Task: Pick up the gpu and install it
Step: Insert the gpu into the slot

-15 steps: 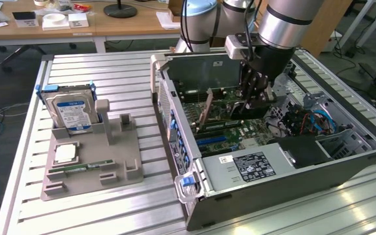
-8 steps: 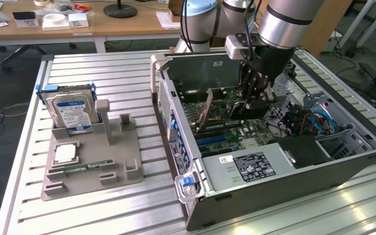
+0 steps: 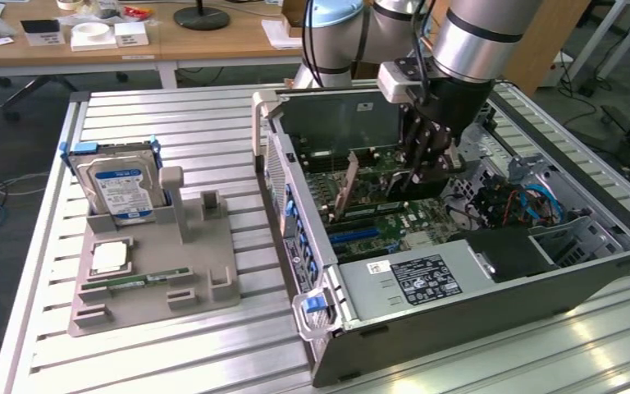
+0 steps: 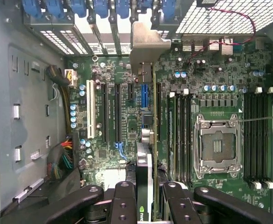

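Right up against the wrist lens, the black fingers (image 4: 123,200) of my pincer (image 4: 146,186) flank the gpu (image 4: 145,168). I'm clamped on it, one finger on each side. I see the card edge-on, black cooler face and green logo showing between them.

Out to the exterior view now: the ribbed metal surface (image 3: 184,123) spans most of the frame. On it, from centre to lower right, lies the open computer case (image 3: 479,304) with its innards facing up. My arm drops in from the top of the frame, and the pincer (image 3: 430,176) is down inside the case, near its middle.

The motherboard (image 4: 127,93) covers the case floor. The card stands upright over it, running along the expansion slots, its silver bracket (image 4: 148,44) up by the rear wall with the blue clips. Whether its edge touches a slot, I can't tell.

At the exterior view's left, a grey holder (image 3: 200,271) sits on the surface, well apart from the case. A silver hard drive (image 3: 124,189) with a blue-white label stands upright at the holder's far end.

Smaller now: the metal-framed processor socket (image 4: 218,144) sits on the board beside the memory slots. A square chip (image 3: 111,257) lies flat on the holder, and just below it in the frame is a slim green memory stick (image 3: 129,281).
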Controlling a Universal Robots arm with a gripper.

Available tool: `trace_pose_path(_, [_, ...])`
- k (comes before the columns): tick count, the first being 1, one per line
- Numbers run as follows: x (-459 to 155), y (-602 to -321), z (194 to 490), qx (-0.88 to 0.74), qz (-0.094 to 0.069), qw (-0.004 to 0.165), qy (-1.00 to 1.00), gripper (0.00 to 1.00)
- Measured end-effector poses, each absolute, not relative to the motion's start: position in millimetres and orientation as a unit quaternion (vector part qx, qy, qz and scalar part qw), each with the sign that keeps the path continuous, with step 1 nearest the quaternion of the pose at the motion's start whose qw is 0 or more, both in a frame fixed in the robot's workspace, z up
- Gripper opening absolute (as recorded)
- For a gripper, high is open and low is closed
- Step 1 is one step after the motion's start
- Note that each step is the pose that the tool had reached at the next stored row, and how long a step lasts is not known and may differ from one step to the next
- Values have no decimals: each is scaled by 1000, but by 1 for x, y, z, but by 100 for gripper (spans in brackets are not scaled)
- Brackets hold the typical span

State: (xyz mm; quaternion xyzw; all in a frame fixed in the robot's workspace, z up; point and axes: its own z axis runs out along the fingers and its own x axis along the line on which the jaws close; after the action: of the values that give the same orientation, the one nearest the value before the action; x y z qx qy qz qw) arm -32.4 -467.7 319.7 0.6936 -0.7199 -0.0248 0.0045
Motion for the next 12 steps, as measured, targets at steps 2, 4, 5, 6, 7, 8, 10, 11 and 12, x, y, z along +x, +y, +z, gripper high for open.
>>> trace_pose_path(2, [-33,-468,319,695,-22,1,-719,27])
trace_pose_path(4, [-33,-468,318,696,-19,-1,-718,27])
trace_pose_path(5, [-33,-468,317,696,-18,-2,-718,27])
trace_pose_path(6, [-34,-468,317,697,-18,-2,-717,27])
trace_pose_path(7, [-34,-468,317,697,-18,-2,-717,27])
trace_pose_path(8, [-34,-468,317,697,-18,-2,-717,27])
trace_pose_path(10, [-34,-468,317,697,-18,-2,-717,27])
trace_pose_path(11, [-34,-468,317,697,-18,-2,-717,27])
trace_pose_path(12, [-34,-468,317,697,-18,-3,-717,27])
